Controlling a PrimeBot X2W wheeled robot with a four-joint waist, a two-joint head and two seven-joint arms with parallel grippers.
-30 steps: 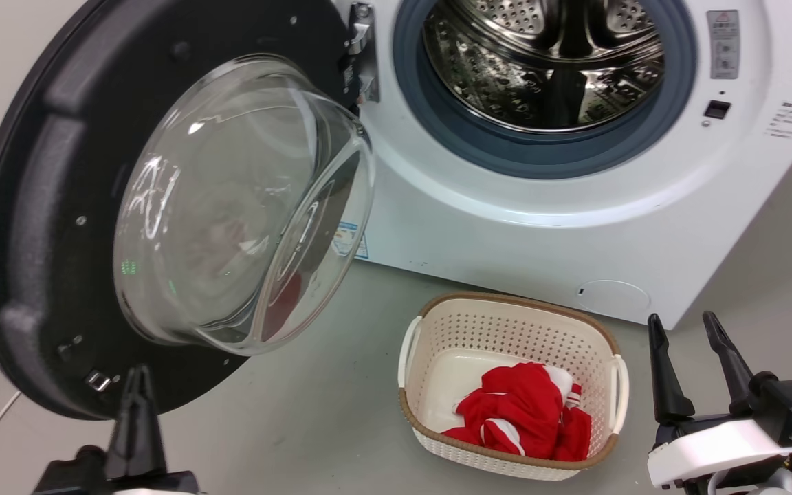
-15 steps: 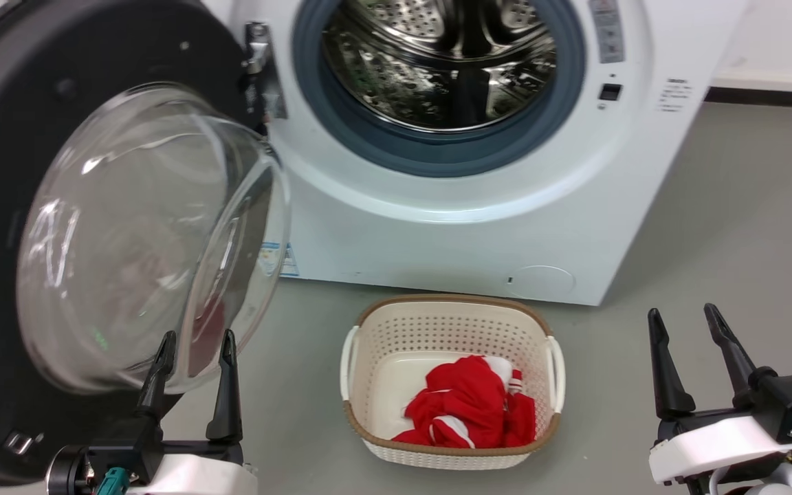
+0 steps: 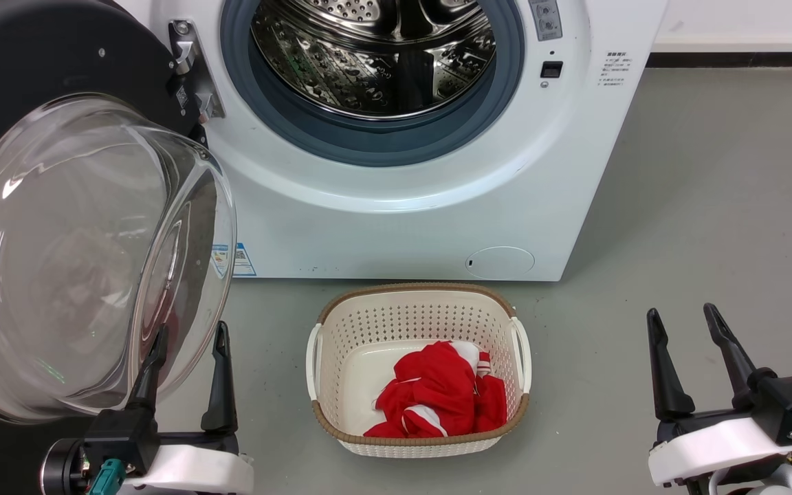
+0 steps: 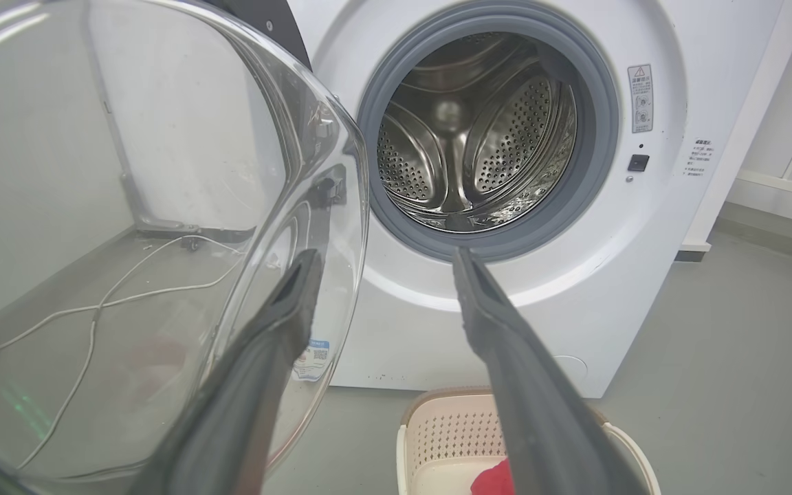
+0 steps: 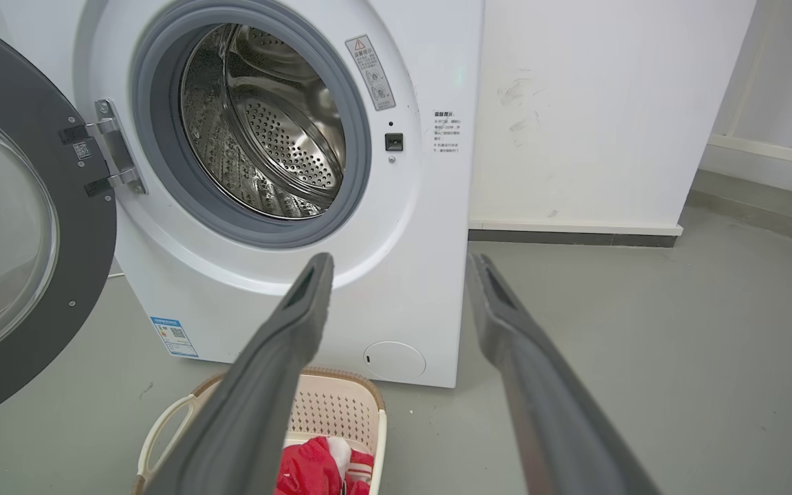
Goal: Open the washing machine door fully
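Black glossy washing machine door (image 3: 59, 206), head view: swung wide to the left on its hinge (image 3: 190, 69), with the clear glass bowl (image 3: 93, 275) facing the camera. The washing machine (image 3: 403, 206) front is exposed and the steel drum (image 3: 375, 55) is open to view. Left claw (image 3: 190, 330) at lower left, fingers parted, nothing between them. Its left fingertip overlaps the bowl's lower rim; contact cannot be told. Right claw (image 3: 682, 313) at lower right, fingers parted, empty, above bare grey floor (image 3: 712, 206), well apart from the machine. Cream basket (image 3: 413, 289) on the floor just before the machine, red cloth (image 3: 437, 392) inside.

Left wrist view: fingers spread. One finger (image 4: 279, 323) lies across the bowl's edge, the other (image 4: 499, 330) points toward the drum opening. Nothing gripped.

Right wrist view: fingers spread, empty. Door at far left, hinged open; basket below the fingers.
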